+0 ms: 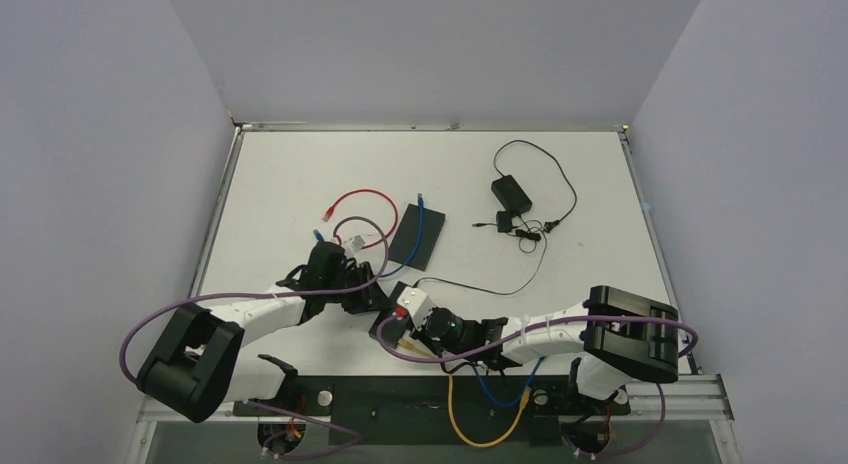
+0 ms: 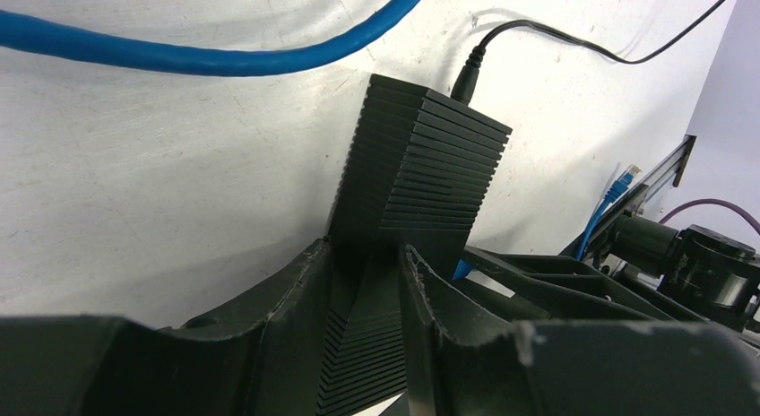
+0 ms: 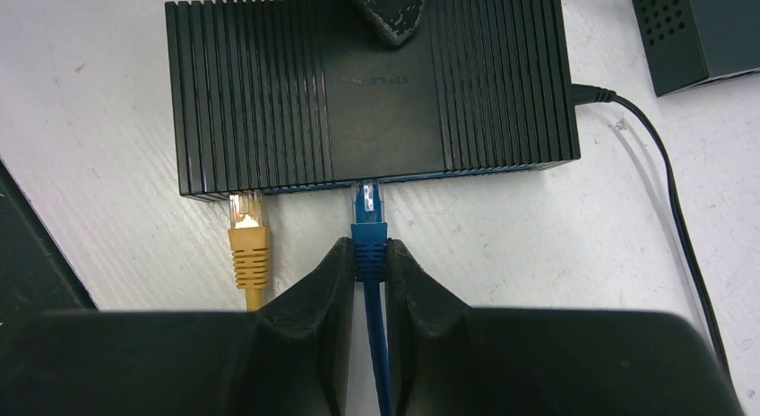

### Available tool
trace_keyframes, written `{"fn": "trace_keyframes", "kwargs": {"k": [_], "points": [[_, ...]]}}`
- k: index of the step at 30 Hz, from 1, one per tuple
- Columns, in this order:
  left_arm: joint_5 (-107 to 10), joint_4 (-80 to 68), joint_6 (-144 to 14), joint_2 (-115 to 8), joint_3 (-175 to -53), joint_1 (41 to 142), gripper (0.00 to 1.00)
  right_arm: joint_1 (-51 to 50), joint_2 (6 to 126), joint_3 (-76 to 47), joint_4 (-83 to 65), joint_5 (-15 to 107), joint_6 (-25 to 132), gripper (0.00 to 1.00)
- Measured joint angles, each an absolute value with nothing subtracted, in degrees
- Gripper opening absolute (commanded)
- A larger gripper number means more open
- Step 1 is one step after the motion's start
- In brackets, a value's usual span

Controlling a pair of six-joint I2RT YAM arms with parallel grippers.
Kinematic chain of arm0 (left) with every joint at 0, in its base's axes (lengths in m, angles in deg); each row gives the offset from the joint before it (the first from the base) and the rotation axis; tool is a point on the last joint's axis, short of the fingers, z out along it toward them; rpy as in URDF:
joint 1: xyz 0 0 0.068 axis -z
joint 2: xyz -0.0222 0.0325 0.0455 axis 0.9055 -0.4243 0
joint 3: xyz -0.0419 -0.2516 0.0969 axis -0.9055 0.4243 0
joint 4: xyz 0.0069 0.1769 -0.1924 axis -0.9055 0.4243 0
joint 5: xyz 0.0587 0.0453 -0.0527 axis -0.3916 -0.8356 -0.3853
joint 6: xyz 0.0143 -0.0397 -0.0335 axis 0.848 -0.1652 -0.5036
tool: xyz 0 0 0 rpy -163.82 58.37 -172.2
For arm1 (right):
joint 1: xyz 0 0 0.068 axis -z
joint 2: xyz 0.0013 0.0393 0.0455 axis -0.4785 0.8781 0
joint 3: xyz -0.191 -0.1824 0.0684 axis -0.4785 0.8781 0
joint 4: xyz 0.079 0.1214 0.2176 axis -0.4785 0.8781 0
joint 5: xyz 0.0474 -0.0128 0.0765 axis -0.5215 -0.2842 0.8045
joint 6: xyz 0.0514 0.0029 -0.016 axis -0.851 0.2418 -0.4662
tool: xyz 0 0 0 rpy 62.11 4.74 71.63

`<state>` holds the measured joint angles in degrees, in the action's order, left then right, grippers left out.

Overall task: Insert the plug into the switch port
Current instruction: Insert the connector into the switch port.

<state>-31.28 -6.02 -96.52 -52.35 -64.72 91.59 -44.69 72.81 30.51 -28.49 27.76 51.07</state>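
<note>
In the right wrist view the black ribbed switch (image 3: 372,84) lies flat on the white table. A yellow plug (image 3: 248,232) sits in its left port. My right gripper (image 3: 369,259) is shut on the blue plug (image 3: 368,228), whose clear tip meets a port in the middle of the switch's front face. My left gripper (image 2: 363,255) is closing on the switch (image 2: 421,165) from the opposite side, and one of its fingertips (image 3: 385,8) shows on top of the switch. In the top view both grippers, left (image 1: 352,281) and right (image 1: 392,329), meet near the table's front and cover the switch.
A black power lead (image 3: 663,165) leaves the switch's right end. A black flat box (image 1: 418,234) with a blue cable, a red cable (image 1: 360,196) and a black power adapter (image 1: 511,192) with its wires lie farther back. A yellow cable (image 1: 470,424) hangs off the front edge.
</note>
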Motion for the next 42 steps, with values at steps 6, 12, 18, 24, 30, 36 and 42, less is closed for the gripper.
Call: {"fn": "trace_keyframes", "kwargs": {"k": [6,12,18,24,30,36,42], "points": [[-32.9,-6.3,-96.5,-52.1,-64.7,92.7,0.26,-44.7,72.8,30.8,-29.1,27.1,52.2,0.00],[-35.3,-6.8,-96.4,-51.6,-64.7,94.4,0.22,-44.7,72.8,30.8,-29.1,26.6,53.4,0.00],[-38.6,-7.8,-96.6,-51.3,-64.8,96.7,0.21,-44.5,72.8,30.8,-29.0,26.3,54.6,0.00],[-41.3,-9.5,-96.8,-51.6,-64.8,98.6,0.20,-43.7,72.8,30.8,-28.6,26.6,55.3,0.00],[-43.8,-10.9,-97.2,-51.7,-64.8,99.9,0.19,-42.3,72.7,30.3,-28.2,27.6,55.9,0.00],[-44.8,-11.5,-98.0,-51.7,-64.6,100.2,0.18,-41.2,72.7,30.0,-28.0,28.3,56.0,0.00],[-45.7,-12.5,-98.6,-51.1,-63.9,100.6,0.18,-40.6,72.7,29.4,-27.0,28.9,56.2,0.00]]}}
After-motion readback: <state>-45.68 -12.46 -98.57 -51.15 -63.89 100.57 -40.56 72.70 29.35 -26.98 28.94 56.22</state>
